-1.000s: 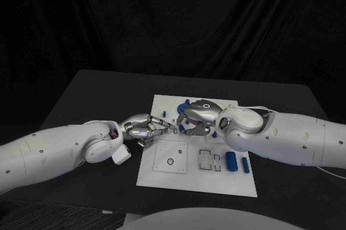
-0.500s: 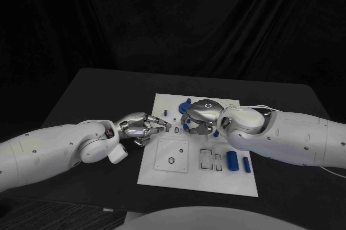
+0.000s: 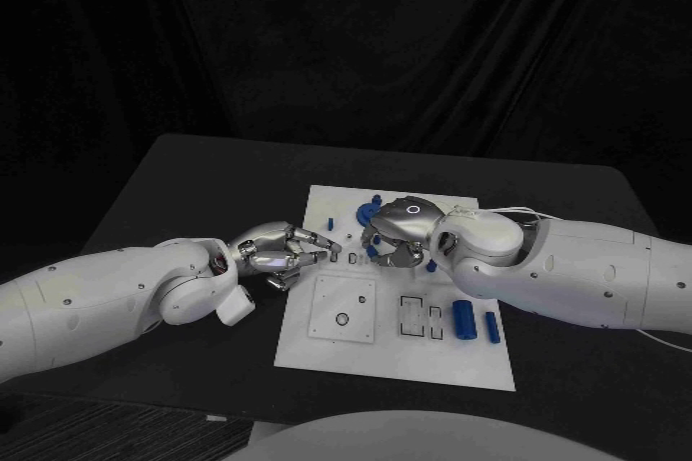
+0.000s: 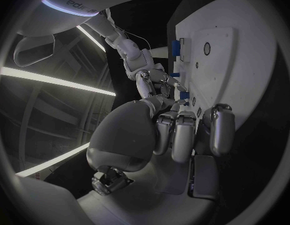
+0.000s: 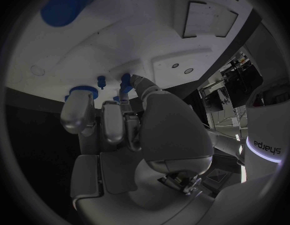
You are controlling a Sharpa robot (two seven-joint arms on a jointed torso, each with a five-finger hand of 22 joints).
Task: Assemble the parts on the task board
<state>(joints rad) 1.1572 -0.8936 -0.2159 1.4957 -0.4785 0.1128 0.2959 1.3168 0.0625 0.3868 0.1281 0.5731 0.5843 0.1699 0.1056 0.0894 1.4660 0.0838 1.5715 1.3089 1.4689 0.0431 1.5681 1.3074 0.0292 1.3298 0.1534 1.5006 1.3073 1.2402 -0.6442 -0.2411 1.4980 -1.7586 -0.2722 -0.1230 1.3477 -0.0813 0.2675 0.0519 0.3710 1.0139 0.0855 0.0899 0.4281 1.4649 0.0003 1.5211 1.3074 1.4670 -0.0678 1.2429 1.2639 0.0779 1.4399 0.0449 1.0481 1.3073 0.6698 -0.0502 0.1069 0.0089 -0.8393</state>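
Observation:
The white task board [image 3: 335, 349] lies mid-table. My right hand [image 3: 398, 232] hovers over its upper middle with fingers curled down, and it pinches a small blue peg [image 5: 125, 80] standing against the board [image 5: 151, 30]. A blue disc-shaped part [image 5: 82, 91] and a tiny blue stud [image 5: 101, 79] sit beside that peg. My left hand [image 3: 290, 249] hovers at the board's left edge, fingers [image 4: 182, 132] curled in with nothing seen in them. From the left wrist, the right hand [image 4: 152, 80] is seen working among blue parts [image 4: 175, 47].
A thick blue cylinder [image 3: 463, 321] and a thinner one [image 3: 490, 328] lie on the board's right side beside rectangular slots [image 3: 413, 318]. A small blue peg [image 3: 329, 224] stands near the upper left corner. A raised square plate with a round hole [image 3: 342, 313] sits on the board's left.
My left hand has edged a little to the left, closer to the board's edge. The right hand has shifted slightly away from me over the same spot.

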